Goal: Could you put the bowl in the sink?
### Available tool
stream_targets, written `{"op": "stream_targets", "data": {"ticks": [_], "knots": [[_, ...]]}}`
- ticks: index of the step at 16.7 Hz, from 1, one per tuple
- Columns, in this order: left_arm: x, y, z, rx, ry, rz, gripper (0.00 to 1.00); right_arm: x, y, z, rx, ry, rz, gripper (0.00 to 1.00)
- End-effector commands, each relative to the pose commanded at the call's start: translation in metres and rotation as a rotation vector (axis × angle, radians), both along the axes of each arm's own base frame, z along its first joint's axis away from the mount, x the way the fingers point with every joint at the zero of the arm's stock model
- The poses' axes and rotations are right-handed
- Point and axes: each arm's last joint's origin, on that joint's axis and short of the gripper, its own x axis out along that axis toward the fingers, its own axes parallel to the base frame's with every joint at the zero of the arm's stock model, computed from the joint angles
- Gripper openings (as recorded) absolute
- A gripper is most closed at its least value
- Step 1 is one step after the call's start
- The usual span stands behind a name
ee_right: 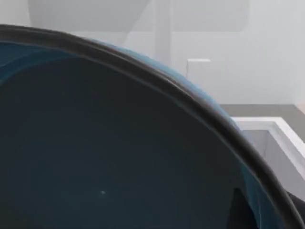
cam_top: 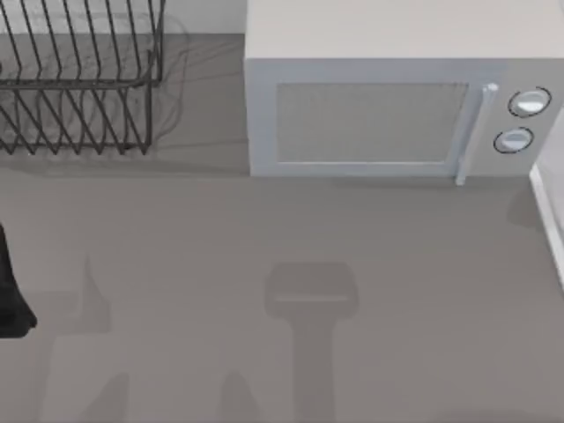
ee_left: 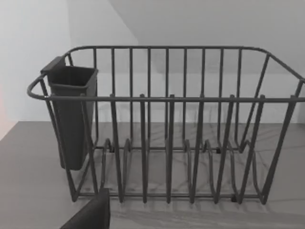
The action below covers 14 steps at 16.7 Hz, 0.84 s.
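Up close, one teal bowl (ee_right: 95, 152) beside one white sink (ee_right: 274, 136), one microwave (cam_top: 388, 106), one dish rack (ee_left: 167, 143), gripper grasp untellable.

Microwave (cam_top: 388, 106) beside dish rack (cam_top: 79, 79) (wire)

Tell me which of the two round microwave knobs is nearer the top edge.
The upper knob, slightly farther right on the microwave; the lower knob sits below it.

The bowl (ee_right: 95, 157) is running past the right wrist view's edges, hiding most of the sink (ee_right: 281, 138) behind it. The dish rack (cam_top: 79, 79) is running off the top view, left of the microwave (cam_top: 388, 106).
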Motion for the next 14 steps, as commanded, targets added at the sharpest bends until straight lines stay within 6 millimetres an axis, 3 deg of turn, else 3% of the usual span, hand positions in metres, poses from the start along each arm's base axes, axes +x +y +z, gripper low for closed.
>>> {"op": "stream_targets", "data": {"ticks": [8,14], "knots": [[0.0000,0.0000,0.0000,0.000,0.000,0.000,1.00,0.0000,0.0000,0.0000,0.000,0.000,0.000,0.98],[0.0000,0.0000,0.0000,0.000,0.000,0.000,1.00,0.0000,0.0000,0.0000,0.000,0.000,0.000,1.00]]}}
